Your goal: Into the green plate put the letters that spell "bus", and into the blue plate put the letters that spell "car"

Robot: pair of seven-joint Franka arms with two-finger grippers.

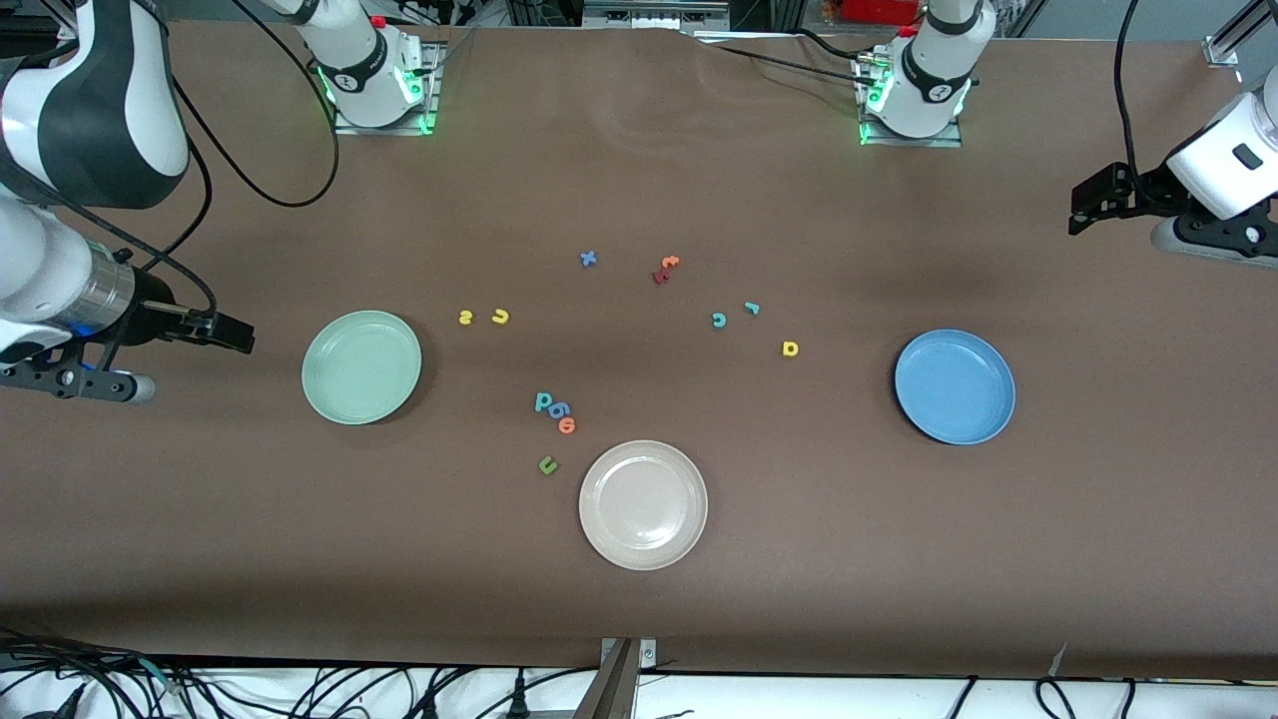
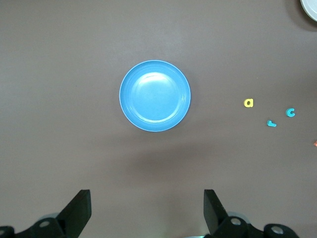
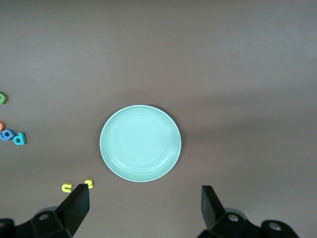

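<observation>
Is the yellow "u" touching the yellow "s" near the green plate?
Apart. The front view shows bare table between the yellow "u" and the yellow "s".

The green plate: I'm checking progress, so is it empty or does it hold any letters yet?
Empty. The green plate shows only its bare surface in the front and right wrist views; the yellow "u" and "s" lie on the table beside it.

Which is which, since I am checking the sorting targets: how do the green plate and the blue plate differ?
The green plate is pale mint; the blue plate is mid-blue. The green plate lies toward the right arm's end of the table, the blue plate toward the left arm's end. The yellow "s" lies nearest the green plate, the yellow "a" nearest the blue. Both are round, plain, similar in size, and empty.
</observation>
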